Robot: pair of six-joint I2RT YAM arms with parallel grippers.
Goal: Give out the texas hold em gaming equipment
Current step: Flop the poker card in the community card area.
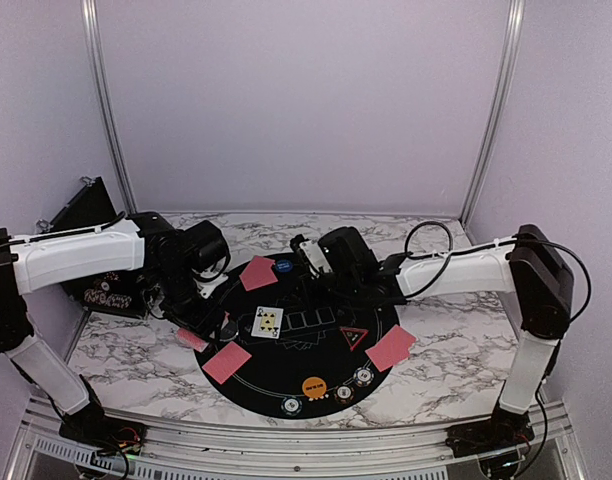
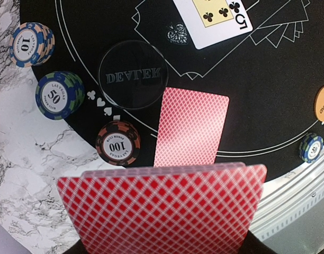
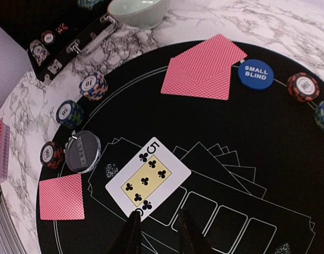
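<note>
Red-backed deck of cards [image 2: 167,211], gripped by the left claw [image 1: 198,328], fills the frame's bottom edge, while the right claw [image 3: 158,235] hangs parted and empty over the face-up five of clubs [image 3: 147,177] at centre.

A glossy five of clubs [image 3: 147,179], a smooth red-backed deck [image 2: 162,211] and a clear plastic dealer disc [image 2: 133,74] contrast with the matt black mat [image 3: 278,127] and shiny marble-look tabletop [image 2: 24,174].
</note>
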